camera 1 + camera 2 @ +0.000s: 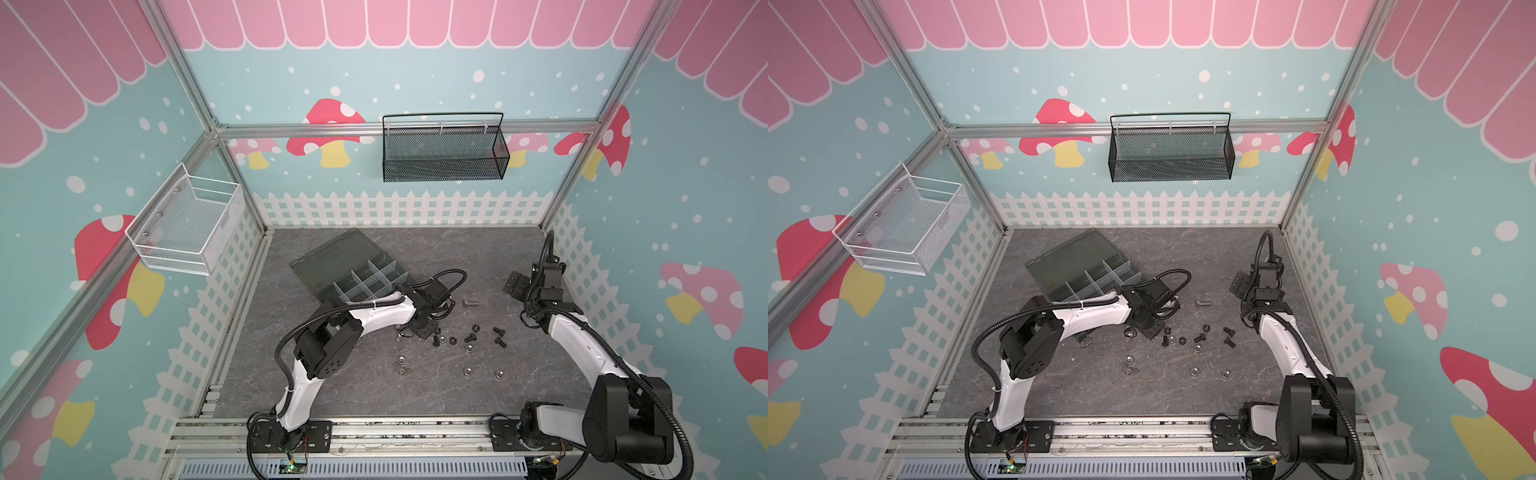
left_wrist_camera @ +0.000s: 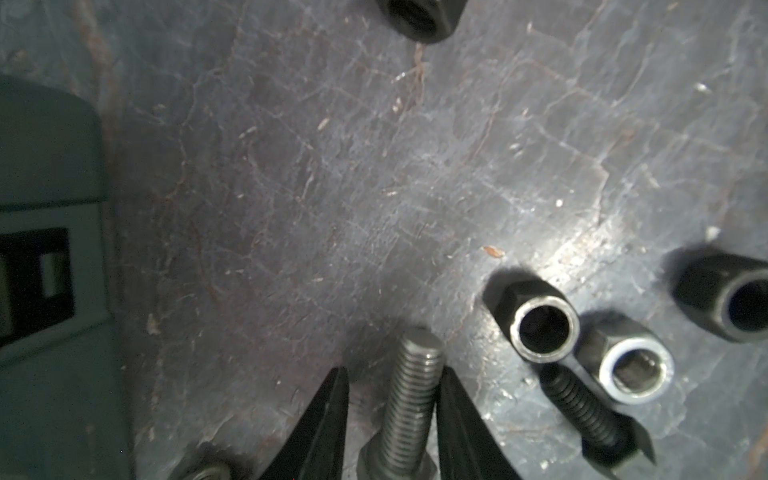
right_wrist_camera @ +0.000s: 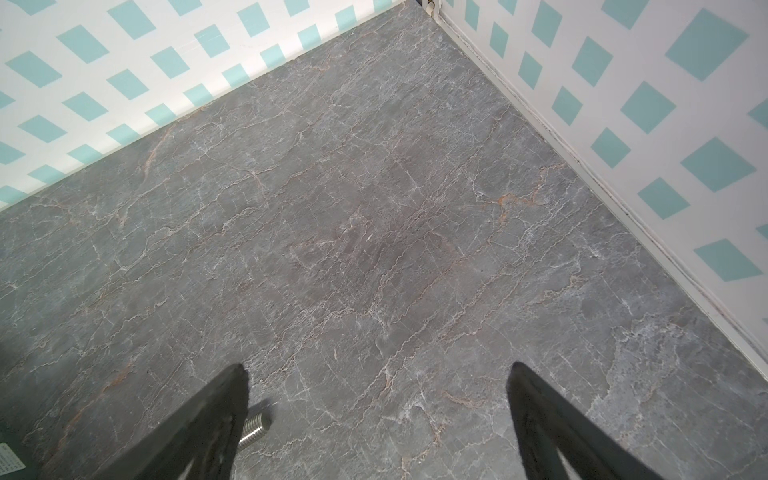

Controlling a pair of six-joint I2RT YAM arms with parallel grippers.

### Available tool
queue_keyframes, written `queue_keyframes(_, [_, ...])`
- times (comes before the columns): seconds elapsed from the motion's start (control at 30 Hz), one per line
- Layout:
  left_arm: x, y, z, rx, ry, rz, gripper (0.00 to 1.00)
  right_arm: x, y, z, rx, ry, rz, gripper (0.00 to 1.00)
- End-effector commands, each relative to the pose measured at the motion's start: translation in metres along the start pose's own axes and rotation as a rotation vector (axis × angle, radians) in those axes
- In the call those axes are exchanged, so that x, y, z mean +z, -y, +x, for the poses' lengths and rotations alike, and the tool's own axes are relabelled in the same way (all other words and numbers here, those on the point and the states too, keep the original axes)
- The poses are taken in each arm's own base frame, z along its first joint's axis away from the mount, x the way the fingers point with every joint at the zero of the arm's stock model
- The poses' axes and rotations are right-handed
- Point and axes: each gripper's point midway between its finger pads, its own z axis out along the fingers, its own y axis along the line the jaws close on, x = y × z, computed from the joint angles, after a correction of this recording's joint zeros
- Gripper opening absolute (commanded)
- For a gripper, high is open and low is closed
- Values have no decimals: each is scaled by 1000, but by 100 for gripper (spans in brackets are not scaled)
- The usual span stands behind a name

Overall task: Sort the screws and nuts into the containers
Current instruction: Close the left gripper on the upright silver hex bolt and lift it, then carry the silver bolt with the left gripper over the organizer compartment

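Your left fingers [image 2: 324,432] straddle the silver screw [image 2: 409,399] lying on the tabletop [image 2: 332,187] — one touches its shaft, the other stands just clear. Pinch mid-shaft, squarely, then lift straight up — black nuts [image 2: 513,305] lie near. The right fingers [image 3: 208,424] are spread wide, empty.

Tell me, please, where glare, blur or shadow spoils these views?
Left wrist view: glare whitens the grey marbled tabletop, and the black hex nut at the picture's edge is blurred. Right wrist view: even light, with the right gripper's black fingers soft. In both top views: even light, but the silver screw is tiny.
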Motion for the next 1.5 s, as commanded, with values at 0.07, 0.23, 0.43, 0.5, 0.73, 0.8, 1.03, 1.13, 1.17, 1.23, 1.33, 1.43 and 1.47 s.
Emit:
queue_keyframes(0.07, [6,-5,8,-1,-44,-19,32,0,1,3,2,-8,9,98])
queue_keyframes(0.23, [8,-2,9,0,-55,-5,31,0,1,4,4,-9,10,98])
queue_keyframes(0.43, [13,0,15,12,-112,8,31,0,3,6,2,-9,15,98])
queue_keyframes(0.5, [13,1,16,13,-132,11,31,0,3,6,1,-8,18,98])
queue_keyframes(0.73, [18,6,22,20,-188,41,28,-1,5,5,1,-5,23,98])
queue_keyframes(0.8, [20,7,24,23,-200,46,27,0,5,7,0,-8,24,98])
queue_keyframes(1.03, [23,9,27,25,-226,57,18,0,5,8,1,-11,25,98])
queue_keyframes(1.13, [23,9,27,25,-226,57,11,0,6,8,-1,-9,27,98])
queue_keyframes(1.17, [23,9,27,25,-227,57,8,0,6,8,0,-9,27,98])
queue_keyframes(1.23, [22,9,27,24,-227,54,2,-1,5,7,0,-6,26,98])
queue_keyframes(1.33, [20,8,26,21,-221,50,0,0,6,7,-1,-8,27,98])
queue_keyframes(1.43, [18,4,24,19,-210,29,0,-1,6,7,1,-7,26,98])
queue_keyframes(1.47, [16,3,23,17,-206,23,0,0,6,7,0,-8,27,98])
